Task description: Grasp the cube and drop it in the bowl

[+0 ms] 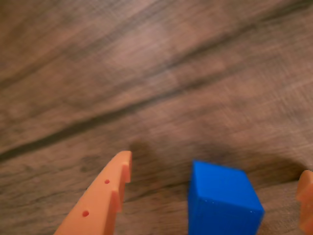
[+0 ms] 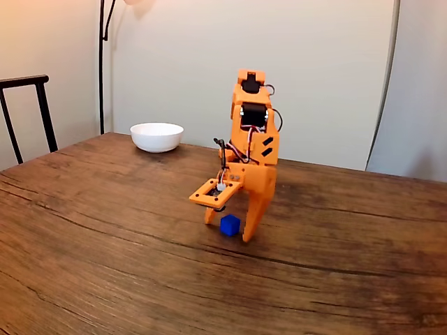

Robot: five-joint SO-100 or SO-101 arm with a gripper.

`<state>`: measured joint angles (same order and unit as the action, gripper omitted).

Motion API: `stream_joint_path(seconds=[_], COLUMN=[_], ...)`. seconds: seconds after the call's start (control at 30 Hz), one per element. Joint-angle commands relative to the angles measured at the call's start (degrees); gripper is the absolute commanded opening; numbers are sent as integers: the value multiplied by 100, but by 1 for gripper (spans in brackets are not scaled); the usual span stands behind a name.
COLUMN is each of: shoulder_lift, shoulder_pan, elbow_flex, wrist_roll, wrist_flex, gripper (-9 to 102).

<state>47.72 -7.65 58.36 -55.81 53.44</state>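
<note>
The small bright-blue cube [image 2: 230,225] rests on the wooden table [image 2: 105,237], directly under the orange arm. My gripper [image 2: 229,231] is lowered to the tabletop and stands open, one finger on each side of the cube. In the wrist view the cube [image 1: 222,200] sits between the left finger [image 1: 110,193] and the right finger [image 1: 305,196], nearer the right one, with a gap showing on both sides. The gripper [image 1: 215,169] is not touching it as far as I can tell. The white bowl [image 2: 157,136] sits far back on the left, well away from the arm.
A dark chair back [image 2: 28,105] stands beyond the table's left edge, and a thin black lamp pole [image 2: 103,63] rises behind the bowl. The table's far edge runs close behind the bowl. Bare wood lies between the arm and the bowl.
</note>
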Motion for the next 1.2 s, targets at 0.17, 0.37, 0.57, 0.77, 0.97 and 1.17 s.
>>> stream_joint_path(seconds=[0.17,0.37,0.57,0.77,0.97,1.17], shoulder_lift=[-202,-220,-229,-246,-589,-940], shoulder_pan=[-53,-18,0,18,35,-9], elbow_flex=[-1222,-1389,-1380,-1371,-1503,-1890], wrist_roll=[-114,-308,-308,-316,-448,-431], wrist_flex=[1512,1626,1626,1617,1547,1573], gripper=[45,45,45,45,45,45])
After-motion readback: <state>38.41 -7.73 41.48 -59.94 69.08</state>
